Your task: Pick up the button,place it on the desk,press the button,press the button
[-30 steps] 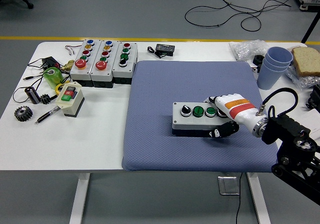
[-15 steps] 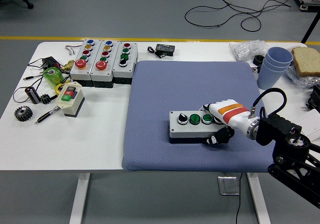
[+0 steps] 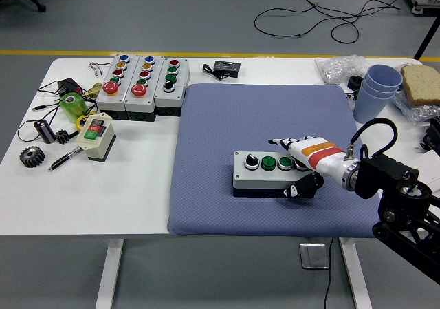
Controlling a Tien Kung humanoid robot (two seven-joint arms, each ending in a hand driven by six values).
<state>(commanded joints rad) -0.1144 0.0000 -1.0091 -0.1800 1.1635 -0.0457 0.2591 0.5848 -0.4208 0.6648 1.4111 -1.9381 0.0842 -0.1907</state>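
A grey button box [image 3: 265, 171] with a black selector knob and green buttons lies flat on the blue mat [image 3: 227, 116], nearer its front edge. My right hand [image 3: 299, 164], white with an orange band, is at the box's right end. Its fingers [image 3: 278, 142] stretch out straight over the box's top and back edge. The thumb [image 3: 297, 190] still rests against the box's front face. The hand partly covers the box's rightmost button. My left arm is out of view.
Three grey button boxes [image 3: 141, 85] stand at the back left, with a small beige switch box [image 3: 96, 135], gears, a pen and cables nearby. Blue stacked cups [image 3: 379, 89], a plastic bag and bread sit at the back right.
My right hand drew the box slightly left and toward the near edge and set it down. Since then the box has stayed still and the fingers have straightened and lifted off its back edge.
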